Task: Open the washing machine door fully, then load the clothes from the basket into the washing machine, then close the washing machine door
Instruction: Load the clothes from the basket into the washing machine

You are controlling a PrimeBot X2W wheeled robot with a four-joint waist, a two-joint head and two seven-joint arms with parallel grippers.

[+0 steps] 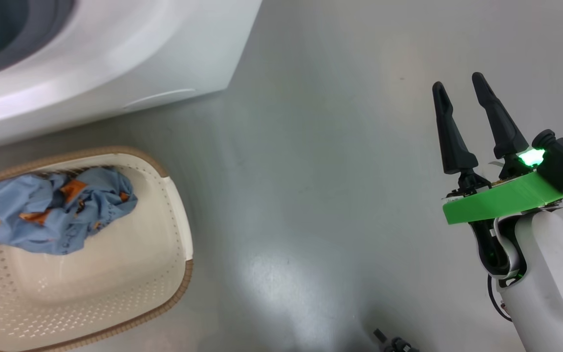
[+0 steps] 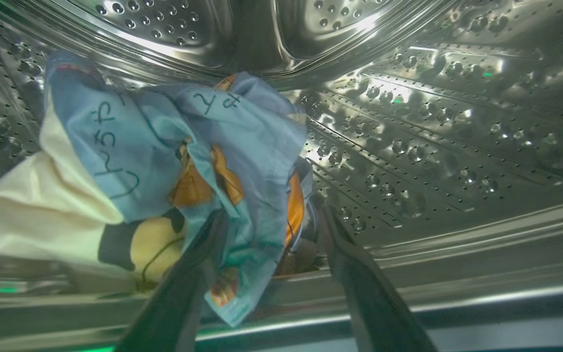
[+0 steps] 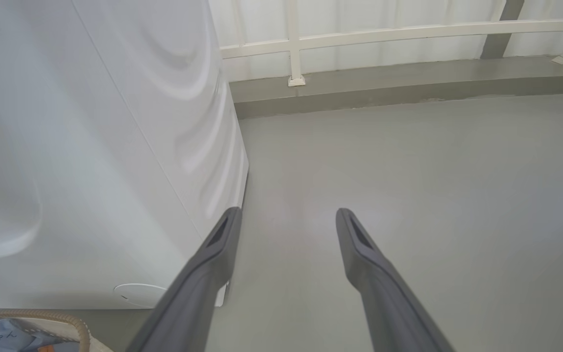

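The washer (image 1: 115, 58) stands at the top left of the head view. Inside it, one blue garment (image 2: 154, 146) lies in the shiny drum (image 2: 433, 146). The basket (image 1: 184, 244) sits on the floor (image 1: 311, 195) just in front of the washer, on the robot's left side. More blue clothes (image 1: 52, 210) lie bunched at the basket's far end, next to the washer. The bunch is longer from side to side.

The left end effector (image 2: 272, 212) is inside the drum. Its two fingers are spread apart. The garment lies beyond their tips, so I think it is let go. The right end effector (image 1: 458, 83) is spread too. It holds nothing and hangs over bare floor, well apart from the basket.

I think the left arm should fetch the clothes. It must back out of the drum, then go down to the basket.
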